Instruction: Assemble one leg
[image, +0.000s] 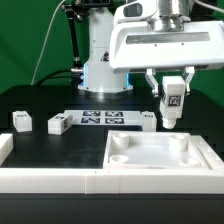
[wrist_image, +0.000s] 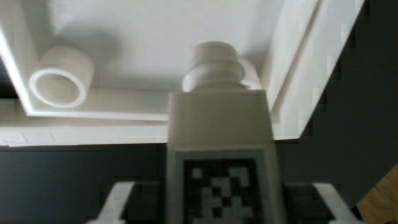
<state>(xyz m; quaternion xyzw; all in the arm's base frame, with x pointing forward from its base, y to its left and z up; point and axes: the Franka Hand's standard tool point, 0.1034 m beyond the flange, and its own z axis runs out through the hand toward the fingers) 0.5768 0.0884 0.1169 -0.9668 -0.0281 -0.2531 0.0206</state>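
Observation:
My gripper (image: 171, 88) is shut on a leg (image: 172, 102), a small white post with a black-and-white tag, and holds it upright in the air. It hangs over the far right corner of the large white square piece (image: 160, 172). In the wrist view the leg (wrist_image: 217, 120) runs away from the camera between my fingers (wrist_image: 121, 200). Its round tip is over the piece's inner floor beside a wall (wrist_image: 306, 70). A round corner socket (wrist_image: 63, 87) lies off to one side. Three more legs lie on the table: two (image: 21, 121) (image: 58, 124) at the exterior view's left, one (image: 148, 119) beside the held leg.
The marker board (image: 100, 120) lies flat on the black table behind the square piece. A white rail (image: 45, 181) runs along the front edge, with a white block (image: 5, 148) at the exterior view's far left. The robot's base (image: 103, 60) stands at the back.

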